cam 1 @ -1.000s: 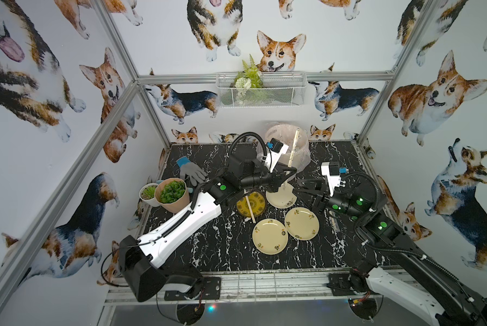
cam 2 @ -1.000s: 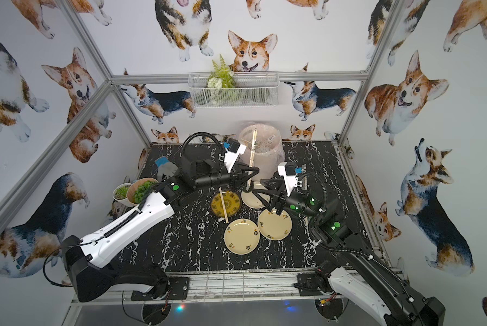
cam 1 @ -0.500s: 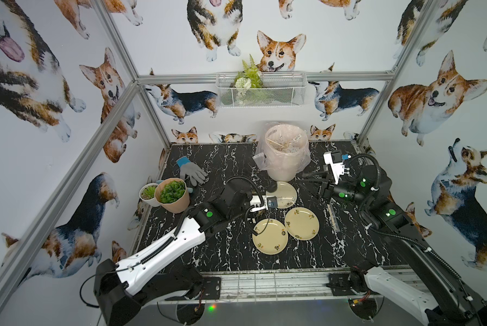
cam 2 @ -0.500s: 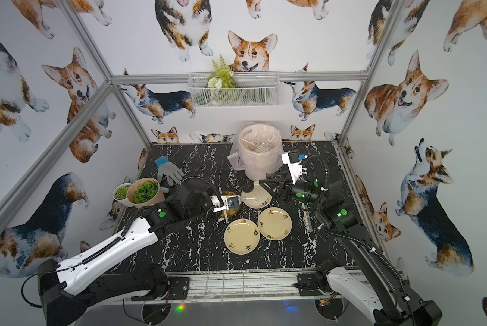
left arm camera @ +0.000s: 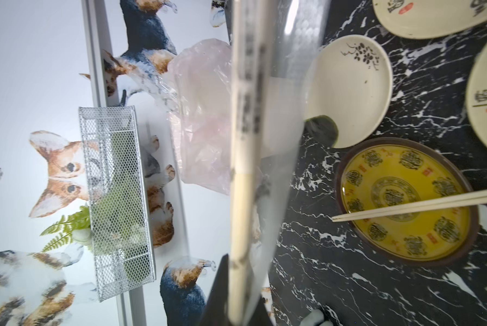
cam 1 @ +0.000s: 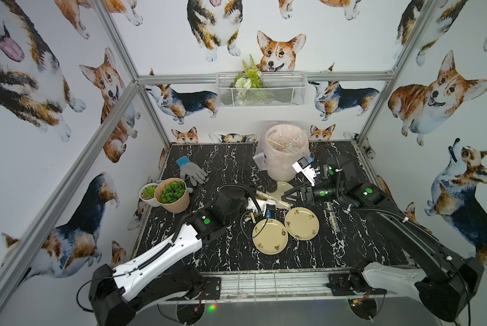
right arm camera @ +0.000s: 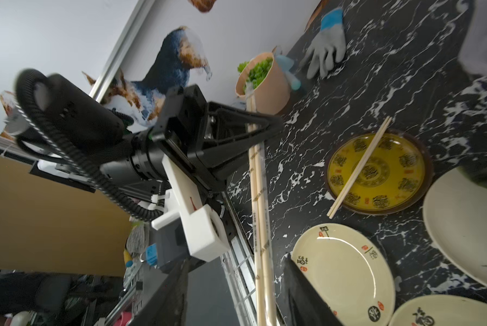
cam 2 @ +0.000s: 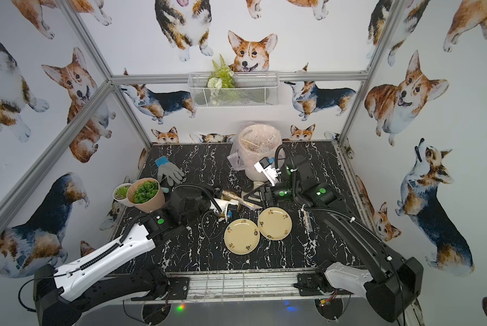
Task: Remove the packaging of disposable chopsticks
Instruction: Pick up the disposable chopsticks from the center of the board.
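A pair of disposable chopsticks [right arm camera: 258, 197] still in its clear packaging [left arm camera: 279, 141] hangs level, high over the table by the plates. My left gripper [left arm camera: 241, 288] is shut on one end of it, seen in both top views [cam 1: 260, 197] [cam 2: 228, 195]. My right gripper [right arm camera: 236, 259] stands open around the other end, one jaw on each side and neither touching, also visible in a top view [cam 1: 284, 198]. A bare pair of chopsticks [right arm camera: 359, 166] lies across a yellow plate [right arm camera: 392, 180]. Another wrapped pair [cam 1: 332, 217] lies on the table to the right.
A bin with a pink liner [cam 1: 286, 152] stands at the back. Two cream plates [cam 1: 270, 236] [cam 1: 302, 227] sit in front and a white plate [cam 1: 283, 186] lies behind the grippers. Two potted plants [cam 1: 172, 194] and a grey glove [cam 1: 193, 172] are at the left.
My left arm has come down from beside the bin with the wrapped pair. My right gripper drew back, then returned to the pair's free end with narrower jaws.
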